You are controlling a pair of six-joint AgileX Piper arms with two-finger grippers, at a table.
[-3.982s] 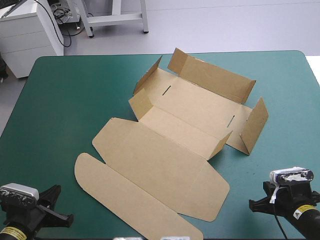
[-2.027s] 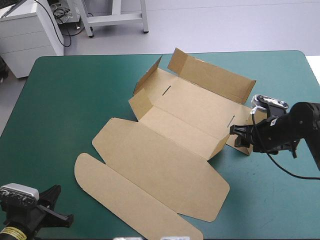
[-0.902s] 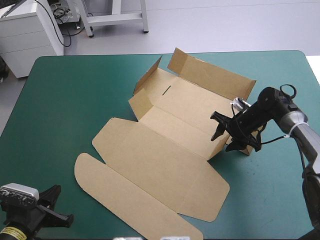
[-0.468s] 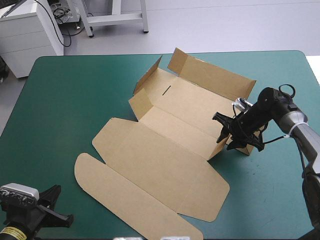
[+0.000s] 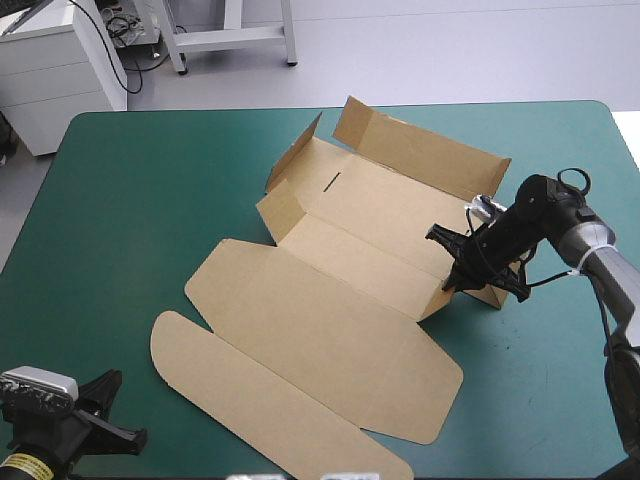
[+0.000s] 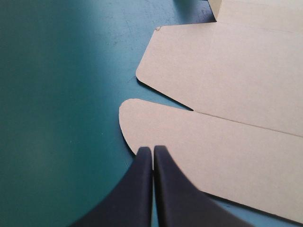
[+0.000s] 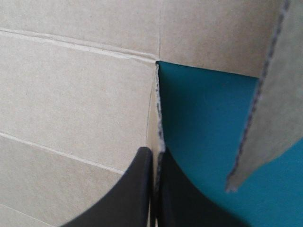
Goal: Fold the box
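Now the right arm, which was parked at the lower right of the high view a moment ago, has swung in to the right end of the box point(image 5: 340, 300), and the right gripper point(image 7: 154, 152) has gone from poised over that end to pinched together on an upright board edge there, the sheet caught between its black fingers. As far as I can judge, that edge is the end tab of the low front wall, just beside the raised end flap point(image 5: 507, 262). The lid side of the sheet has also slid a little toward the lower right of the frame, so I read the hold as real, and the next step as tucking this corner inward. The left gripper point(image 6: 153, 150) has not moved from the lower left corner, fingers pressed together on nothing, with the rounded tuck flap point(image 5: 260, 400) lying ahead of it. The box sits centre to right on the teal-green counter point(image 5: 120, 200), with its back wall up and its lid panel point(image 5: 330, 340) flat. By count: one box, one counter, two grippers, one lid panel, one rounded flap, and one slot point(image 5: 333, 181) showing in the floor.
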